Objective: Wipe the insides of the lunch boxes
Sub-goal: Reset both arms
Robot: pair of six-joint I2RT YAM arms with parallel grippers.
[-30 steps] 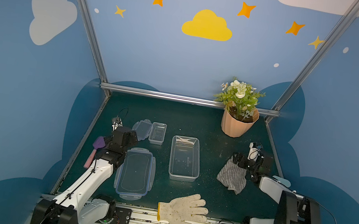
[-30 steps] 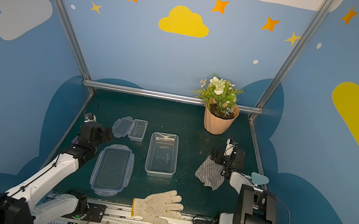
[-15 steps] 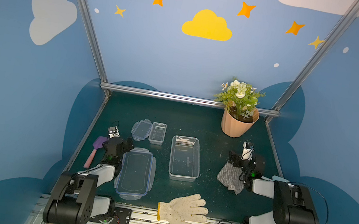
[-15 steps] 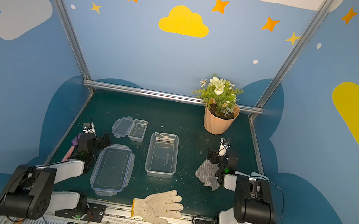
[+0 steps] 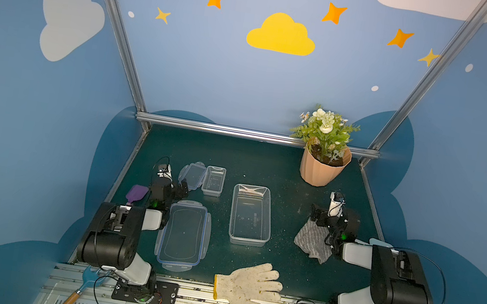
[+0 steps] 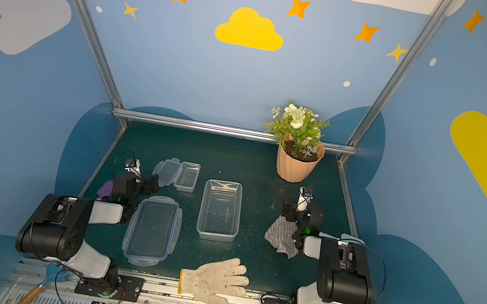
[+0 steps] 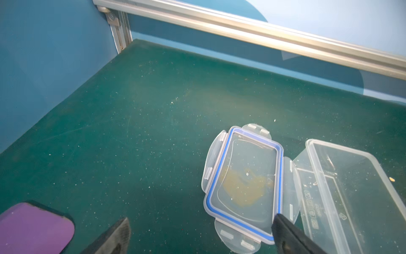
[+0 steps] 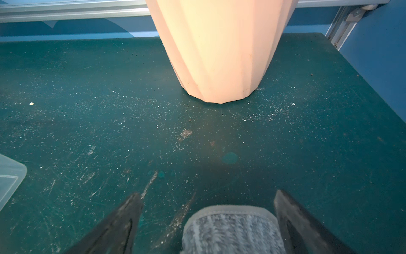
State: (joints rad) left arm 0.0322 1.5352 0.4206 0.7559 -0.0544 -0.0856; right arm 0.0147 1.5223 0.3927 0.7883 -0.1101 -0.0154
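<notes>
My left gripper (image 7: 201, 218) and right gripper (image 8: 208, 194) gape, empty — the cloth (image 8: 230, 231) lies loose between the right jaws, right of the large lunch box (image 5: 250, 215); the small lunch box (image 5: 213, 180) sits back-left. A shallow pinch could lose the cloth.
</notes>
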